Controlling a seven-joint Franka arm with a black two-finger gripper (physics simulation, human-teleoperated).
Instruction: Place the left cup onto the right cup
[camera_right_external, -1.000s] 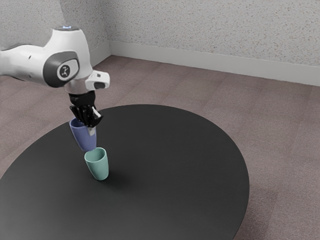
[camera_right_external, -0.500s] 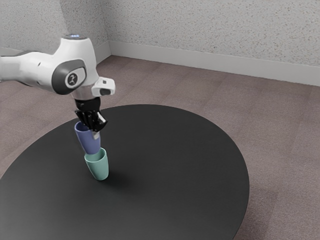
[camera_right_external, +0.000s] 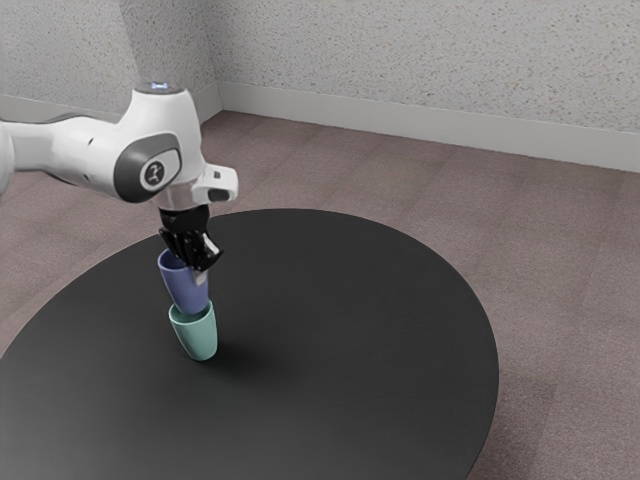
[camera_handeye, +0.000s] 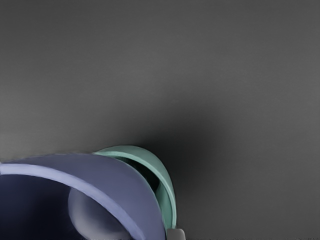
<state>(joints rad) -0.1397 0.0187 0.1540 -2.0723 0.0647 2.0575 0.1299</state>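
Round black worktop (camera_right_external: 380, 330), brown carpet beyond, and my end effector (camera_right_external: 193, 255) is pinching the purple-blue cup (camera_right_external: 186, 285) by its rim. Its base is right at the mouth of the green cup (camera_right_external: 194, 335), and it's leaning. That lean is the danger: if I let go off-centre, it could catch the green rim, tip out, or topple the green cup. A second ago the purple-blue cup hung higher, off toward the exterior view's left. Now it's over the green one and lower.
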